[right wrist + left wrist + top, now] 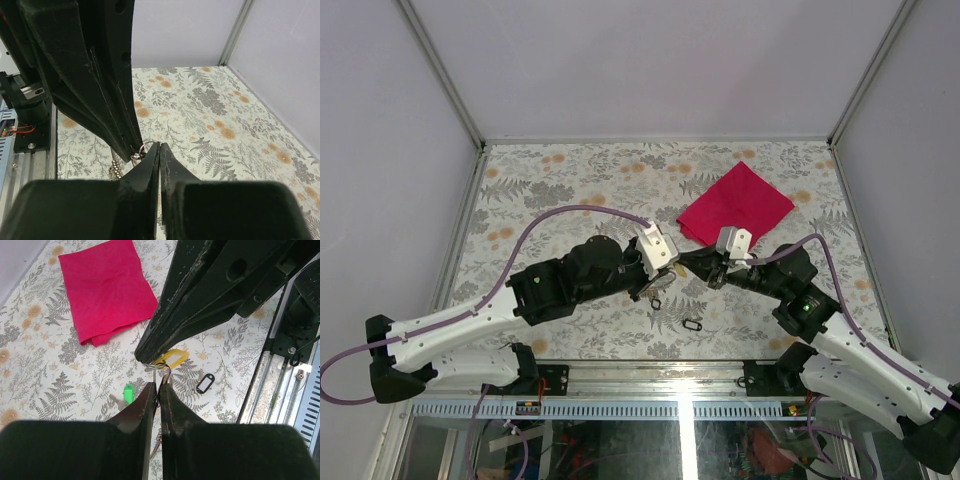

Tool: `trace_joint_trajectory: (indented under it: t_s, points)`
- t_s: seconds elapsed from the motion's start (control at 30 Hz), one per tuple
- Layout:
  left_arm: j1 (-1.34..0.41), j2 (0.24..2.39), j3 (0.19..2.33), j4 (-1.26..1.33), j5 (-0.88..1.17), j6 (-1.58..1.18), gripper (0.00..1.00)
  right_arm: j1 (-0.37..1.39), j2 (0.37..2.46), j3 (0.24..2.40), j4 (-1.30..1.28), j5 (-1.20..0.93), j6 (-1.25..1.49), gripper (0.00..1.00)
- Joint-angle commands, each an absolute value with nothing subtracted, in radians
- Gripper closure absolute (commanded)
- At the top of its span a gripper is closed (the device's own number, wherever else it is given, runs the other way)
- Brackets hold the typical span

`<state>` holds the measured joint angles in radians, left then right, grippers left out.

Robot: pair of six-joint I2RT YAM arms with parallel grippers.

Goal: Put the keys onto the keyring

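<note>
My two grippers meet tip to tip over the middle of the table. My right gripper (689,263) (159,145) is shut, with a key tag's small ring pinched at its tip. The pale yellow key tag (173,358) hangs by the ring. My left gripper (669,270) (159,385) is shut on the end of the large wire keyring, which hooks up toward the tag's ring. A ball chain (115,168) dangles under it. Loose keys lie on the table: a green tag (129,393) and a black-framed tag (205,383) (693,324). Another black tag (655,301) sits under the left gripper.
A red cloth (735,203) (106,289) lies flat on the floral table (570,180) behind the grippers. White walls close the far end and both sides. The metal rail with the arm bases (670,380) runs along the near edge.
</note>
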<state>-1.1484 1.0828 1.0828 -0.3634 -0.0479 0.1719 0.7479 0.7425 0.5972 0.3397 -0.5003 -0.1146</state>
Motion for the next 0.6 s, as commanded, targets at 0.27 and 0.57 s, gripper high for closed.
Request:
trace_joint_trajectory:
  t_s: [0.27,0.57]
  points:
    - [-1.159,1.071,1.124,-0.331,-0.05,0.2,1.0,0.748,0.711,0.625,0.354,-0.458,-0.115,1.0]
    - [-1.158,1.064,1.116,-0.322,-0.114,0.158,1.0,0.749,0.646,0.623,0.353,-0.438,-0.117,1.0]
